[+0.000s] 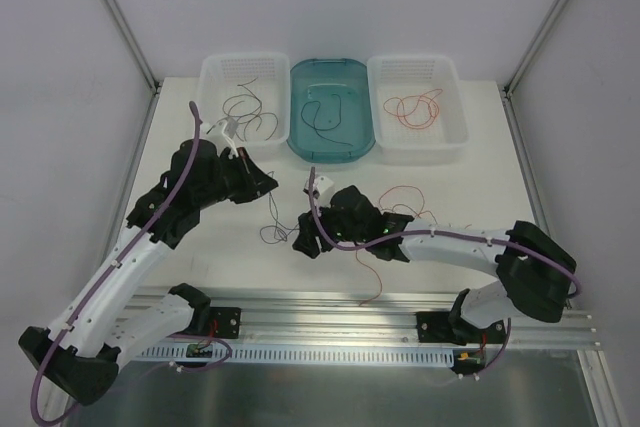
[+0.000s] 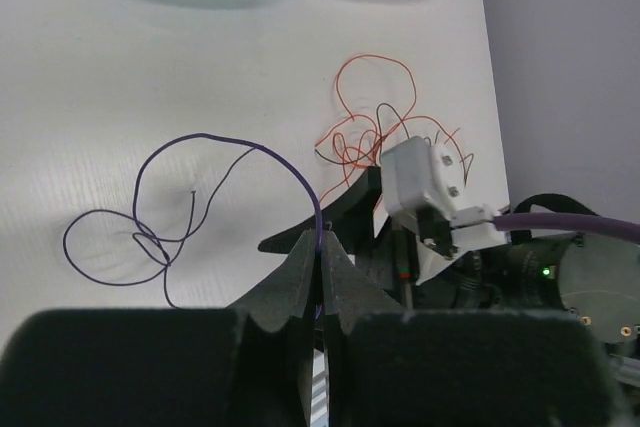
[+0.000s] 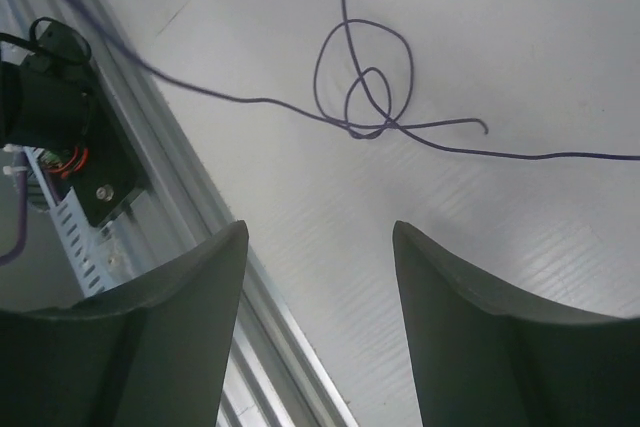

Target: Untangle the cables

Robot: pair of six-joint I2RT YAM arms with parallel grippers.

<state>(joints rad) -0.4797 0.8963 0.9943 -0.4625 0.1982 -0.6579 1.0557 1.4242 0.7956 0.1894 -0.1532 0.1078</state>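
Blue-purple hair-thin cable, looped and knotted, tight in the left gripper; right gripper wide apart.

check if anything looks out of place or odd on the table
One red wire trails off the table onto the metal rail at the near edge, below the right arm. The purple wire pinched in the left hand is tangled into loops.

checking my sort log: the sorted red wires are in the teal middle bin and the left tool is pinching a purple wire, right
No. The red wires lie in the white basket on the right, not the teal bin, as the top external view shows. The left tool is shut on a purple wire, as you said.
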